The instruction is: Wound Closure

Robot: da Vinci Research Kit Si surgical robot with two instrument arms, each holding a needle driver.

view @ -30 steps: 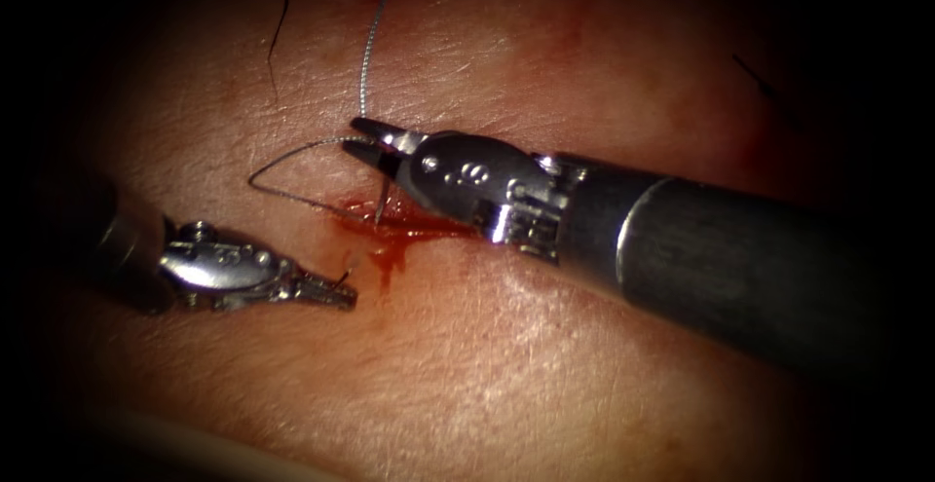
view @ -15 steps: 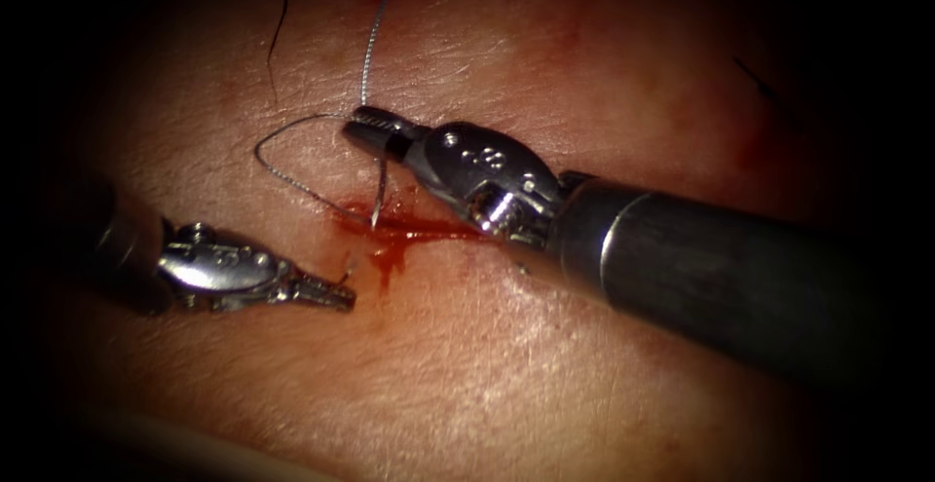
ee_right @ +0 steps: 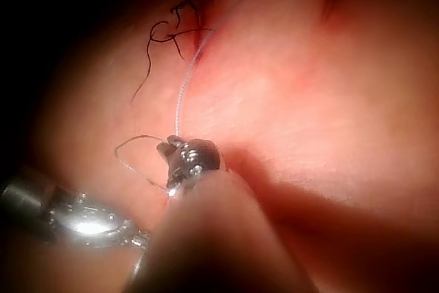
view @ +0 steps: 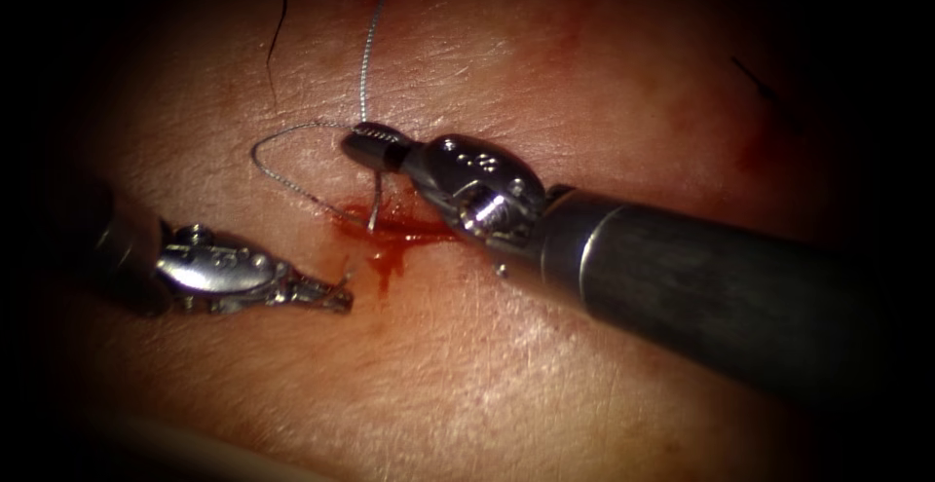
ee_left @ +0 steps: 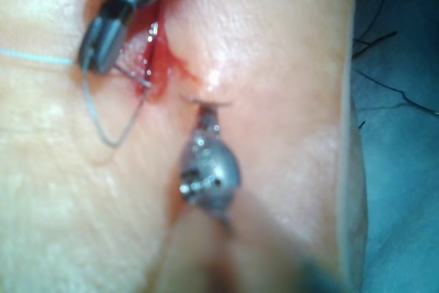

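My right tool (view: 362, 141) comes in from the right, its jaws shut on the needle (view: 376, 200) near its upper end. The needle runs down from the jaws, and its lower end stands in the red fluid (view: 390, 243) at the left end of the cut (view: 429, 232); how deep it sits I cannot tell. Thread (view: 366, 54) runs up from the jaws, and a loop (view: 261, 161) curves left and back to the cut. My left tool (view: 336, 297) lies left of the cut, shut on a short thread end (view: 344, 274). The left wrist view shows it (ee_left: 206, 108) below the right tool (ee_left: 99, 42).
Dark cut thread ends (ee_right: 168, 29) lie on the tissue (view: 487, 365) beyond the cut, with one more strand (view: 278, 24) at the upper right. Beside the tissue's edge lies a blue cloth (ee_left: 398, 169) with loose dark threads.
The right tool's jaws, open one second ago, have shut on the needle. Its wrist has rolled and the shaft has shifted slightly left. The left tool has stayed put.
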